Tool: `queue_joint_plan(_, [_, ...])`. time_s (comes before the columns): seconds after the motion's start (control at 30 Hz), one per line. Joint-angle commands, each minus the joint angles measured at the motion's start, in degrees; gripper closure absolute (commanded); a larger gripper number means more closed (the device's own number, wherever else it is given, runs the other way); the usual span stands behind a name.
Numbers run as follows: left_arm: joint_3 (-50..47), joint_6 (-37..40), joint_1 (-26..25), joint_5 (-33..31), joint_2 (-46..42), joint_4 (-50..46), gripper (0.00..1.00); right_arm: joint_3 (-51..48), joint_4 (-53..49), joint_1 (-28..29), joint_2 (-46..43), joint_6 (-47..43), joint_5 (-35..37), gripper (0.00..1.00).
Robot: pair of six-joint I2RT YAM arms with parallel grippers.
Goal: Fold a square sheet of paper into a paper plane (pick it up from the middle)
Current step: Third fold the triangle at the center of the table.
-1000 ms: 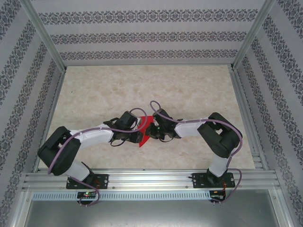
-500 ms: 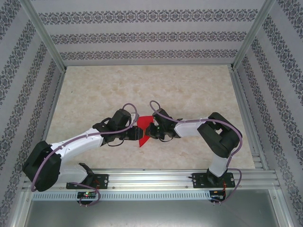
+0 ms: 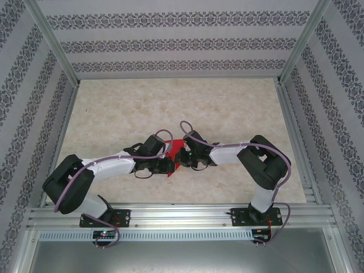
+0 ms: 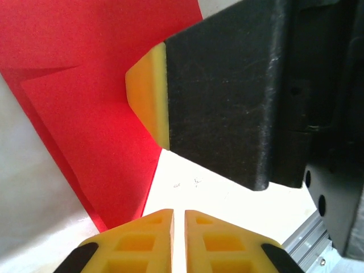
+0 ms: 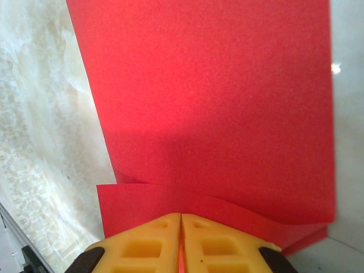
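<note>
The left claw [image 4: 178, 215] is clenched: its yellow pads are drawn almost flush, with only a hairline slit between them and no paper visibly caught there. It sits just beside the near edge of the red paper [image 4: 85, 114]. The paper lies partly folded in the middle of the counter [image 3: 170, 108], between the two claws, one flap creased over another. The right claw [image 5: 181, 217] is also clenched. Red shows in the seam of its pads, so it looks to be pressing down on the paper beneath. This seems a middle fold, well short of a finished plane. The next move probably calls for the left claw to flatten the crease while the right claw holds the paper steady, without dragging it.
</note>
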Motion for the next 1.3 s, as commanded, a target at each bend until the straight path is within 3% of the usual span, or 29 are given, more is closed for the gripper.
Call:
queue_joint_plan(0.0, [2.38,1.62,-0.47,1.89,1.75,0.18,0.87,-1.62,-5.25,0.60,3.71,-0.06,2.99,0.89])
queue_joint_plan(0.57, [0.85,2.87,-0.56,-0.86,5.99,1.38,0.88,-1.37,-5.94,0.60,4.60,-0.25,2.98,0.89])
queue_joint_plan(1.13, [-1.98,0.22,-0.50,5.27,5.46,9.66,0.84,-1.72,-7.37,0.51,5.12,-1.18,3.85,0.89])
queue_joint_plan(1.27, [-2.46,-0.31,-0.39,3.90,2.36,10.20,0.83,-1.90,-7.43,0.42,5.30,-1.37,3.95,0.89])
